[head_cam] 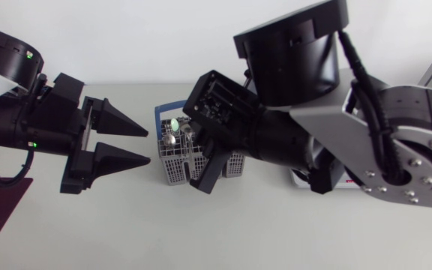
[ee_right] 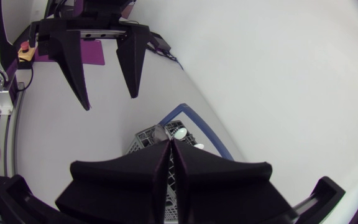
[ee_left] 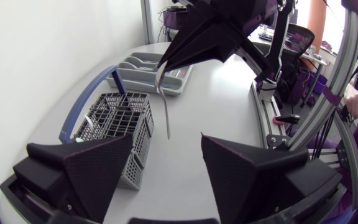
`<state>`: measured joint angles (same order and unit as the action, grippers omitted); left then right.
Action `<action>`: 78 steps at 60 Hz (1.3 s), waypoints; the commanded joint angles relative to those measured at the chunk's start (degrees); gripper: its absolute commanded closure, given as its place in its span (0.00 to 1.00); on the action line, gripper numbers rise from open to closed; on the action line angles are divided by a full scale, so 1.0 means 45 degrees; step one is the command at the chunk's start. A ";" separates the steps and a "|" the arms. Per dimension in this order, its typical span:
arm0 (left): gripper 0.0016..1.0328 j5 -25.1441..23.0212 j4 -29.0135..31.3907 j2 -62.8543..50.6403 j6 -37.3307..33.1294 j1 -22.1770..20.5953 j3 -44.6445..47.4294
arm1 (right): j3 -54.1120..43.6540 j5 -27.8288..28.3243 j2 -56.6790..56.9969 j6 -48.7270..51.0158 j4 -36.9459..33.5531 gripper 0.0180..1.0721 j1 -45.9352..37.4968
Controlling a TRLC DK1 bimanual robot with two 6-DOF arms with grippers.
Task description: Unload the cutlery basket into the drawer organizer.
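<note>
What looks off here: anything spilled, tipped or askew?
Nothing is spilled or damaged. The cutlery basket stands upright. The right gripper is shut on one utensil, pinched near its top end, so it dangles close beside the basket. That grip looks marginal. The left gripper is open and empty.

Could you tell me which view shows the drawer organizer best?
The left wrist view: the drawer organizer lies plainly beyond the cutlery basket. In the head view the right arm hides it; the right wrist view misses it.
</note>
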<state>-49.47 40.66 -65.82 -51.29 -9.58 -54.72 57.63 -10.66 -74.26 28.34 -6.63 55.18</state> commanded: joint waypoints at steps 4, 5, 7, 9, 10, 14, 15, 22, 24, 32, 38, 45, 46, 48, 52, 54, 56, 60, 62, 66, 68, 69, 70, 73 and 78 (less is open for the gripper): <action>0.17 -0.0275 0.0124 -0.0002 -0.0126 -0.0390 -0.0243 | -0.0189 0.0044 -0.0471 -0.0262 0.0126 0.92 0.0336; 0.17 -0.0275 0.0124 -0.0002 -0.0126 -0.0409 -0.0243 | -0.0189 0.0044 -0.0490 -0.0262 0.0126 0.92 0.0355; 0.20 -0.0315 0.0084 -0.0002 -0.0048 -0.0507 -0.0243 | -0.0189 0.0044 -0.0529 -0.0340 0.0146 0.92 0.0375; 0.23 -0.0315 0.0006 -0.0002 0.0030 -0.0644 -0.0243 | -0.0208 0.0044 -0.0607 -0.0379 0.0166 0.92 0.0453; 0.25 -0.0315 -0.0052 -0.0002 0.0108 -0.0683 -0.0243 | -0.0208 0.0044 -0.0627 -0.0399 0.0166 0.92 0.0473; 0.31 -0.0315 -0.0365 -0.0041 0.0303 -0.0780 -0.0184 | -0.0228 0.0044 -0.0646 -0.0438 0.0244 0.92 0.0531; 0.31 -0.0315 -0.0384 -0.0041 0.0303 -0.0800 -0.0184 | -0.0247 0.0044 -0.0666 -0.0438 0.0263 0.92 0.0551; 0.41 -0.0315 -0.0931 -0.0060 0.0635 -0.0858 -0.0028 | -0.0228 0.0024 -0.0666 -0.0457 0.0302 0.92 0.0648; 0.42 -0.0315 -0.1048 -0.0060 0.0694 -0.0917 0.0031 | -0.0228 0.0024 -0.0666 -0.0477 0.0302 0.92 0.0648; 0.43 -0.0315 -0.1576 -0.0021 0.0967 -0.1073 0.0168 | -0.0208 0.0024 -0.0705 -0.0536 0.0283 0.92 0.0687; 0.43 -0.0295 -0.1732 -0.0002 0.1026 -0.1210 0.0207 | -0.0189 0.0024 -0.0744 -0.0575 0.0302 0.92 0.0707; 0.45 -0.0275 -0.2240 -0.0060 0.1378 -0.1249 0.0324 | -0.0091 0.0005 -0.0744 -0.0614 0.0283 0.92 0.0766; 0.45 -0.0256 -0.2240 -0.0060 0.1378 -0.1249 0.0324 | -0.0071 0.0005 -0.0744 -0.0614 0.0283 0.92 0.0766; 0.46 -0.0256 -0.2259 -0.0060 0.1397 -0.1249 0.0343 | -0.0071 0.0005 -0.0744 -0.0614 0.0283 0.92 0.0785; 0.47 -0.0197 -0.2376 -0.0060 0.1397 -0.1347 0.0441 | -0.0052 -0.0035 -0.0764 -0.0633 0.0302 0.92 0.0805; 0.47 -0.0061 -0.2455 -0.0080 0.1397 -0.1405 0.0480 | -0.0013 -0.0054 -0.0764 -0.0633 0.0283 0.92 0.0805; 0.48 -0.0002 -0.2513 -0.0080 0.1417 -0.1444 0.0539 | 0.0007 -0.0054 -0.0764 -0.0633 0.0263 0.92 0.0805; 0.49 0.0232 -0.2728 -0.0060 0.1495 -0.1542 0.0636 | 0.0046 -0.0074 -0.0764 -0.0653 0.0224 0.92 0.0824; 0.51 0.0291 -0.2865 -0.0060 0.1573 -0.1601 0.0695 | 0.0065 -0.0093 -0.0783 -0.0653 0.0244 0.92 0.0824; 0.52 0.0838 -0.3334 -0.0021 0.1768 -0.1835 0.0949 | 0.0104 -0.0113 -0.0783 -0.0672 0.0244 0.92 0.0863; 0.52 0.1111 -0.3607 0.0037 0.1866 -0.1991 0.1105 | 0.0124 -0.0132 -0.0803 -0.0692 0.0244 0.92 0.0863; 0.52 0.1150 -0.3646 0.0037 0.1885 -0.2030 0.1144 | 0.0124 -0.0132 -0.0822 -0.0692 0.0244 0.92 0.0863; 0.52 0.1326 -0.3841 0.0057 0.1983 -0.2108 0.1222 | 0.0143 -0.0152 -0.0822 -0.0711 0.0244 0.92 0.0863; 0.54 0.1580 -0.4076 0.0076 0.2139 -0.2148 0.1300 | 0.0143 -0.0152 -0.0822 -0.0711 0.0263 0.92 0.0883; 0.55 0.1873 -0.4466 0.0076 0.2452 -0.2206 0.1378 | 0.0124 -0.0171 -0.0822 -0.0770 0.0263 0.92 0.0902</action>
<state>-41.67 21.93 -65.82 -42.33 -19.14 -49.82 57.63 -10.79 -76.93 25.93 -5.96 58.48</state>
